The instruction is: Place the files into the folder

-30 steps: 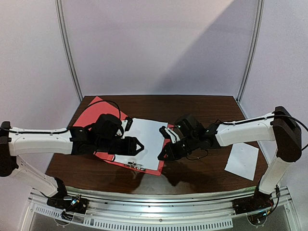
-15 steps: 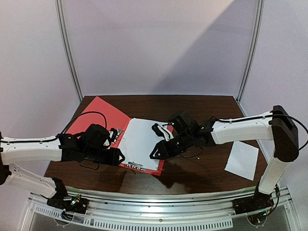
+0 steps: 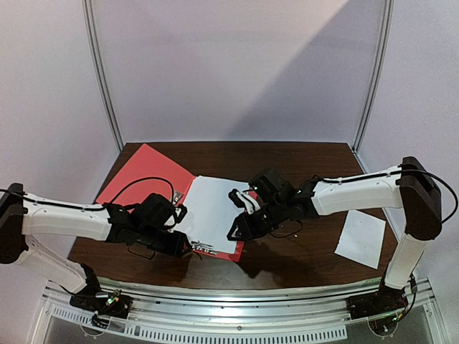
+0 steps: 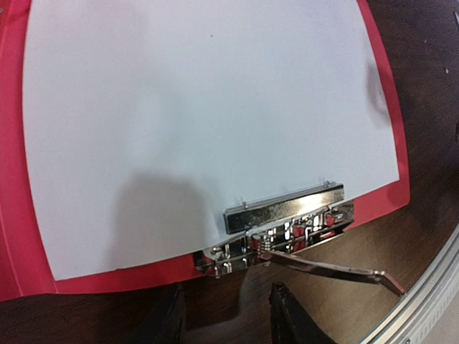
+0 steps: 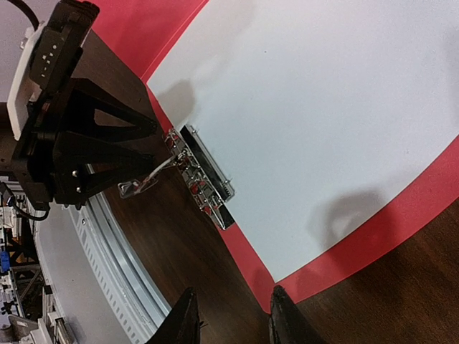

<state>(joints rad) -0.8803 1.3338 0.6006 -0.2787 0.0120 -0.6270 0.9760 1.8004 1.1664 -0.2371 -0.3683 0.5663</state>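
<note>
Where the big sheet (image 4: 201, 107) lies in the red folder (image 4: 14, 179), L claw (image 4: 226, 319) hangs open by the clip (image 4: 283, 218) edge, R claw (image 5: 231, 319) open just off the corner; table (image 3: 301, 261) room to its R.

A metal clip (image 5: 203, 175) sits on the edge of the red folder (image 5: 373, 229), with its bar lying on the border of the white sheet (image 5: 323, 122), which spreads up and right from it. The clip's thin lever (image 5: 147, 179) sticks out left over the dark table (image 5: 193, 251). It ends just beside the lower finger of the left gripper (image 5: 153, 145), whose fingers stand apart. Below the clip, the right gripper (image 5: 233, 319) hangs over bare wood near the folder's corner, fingers spread with nothing between them. A grey rail (image 5: 100, 272) runs to the lower left of the clip.
</note>
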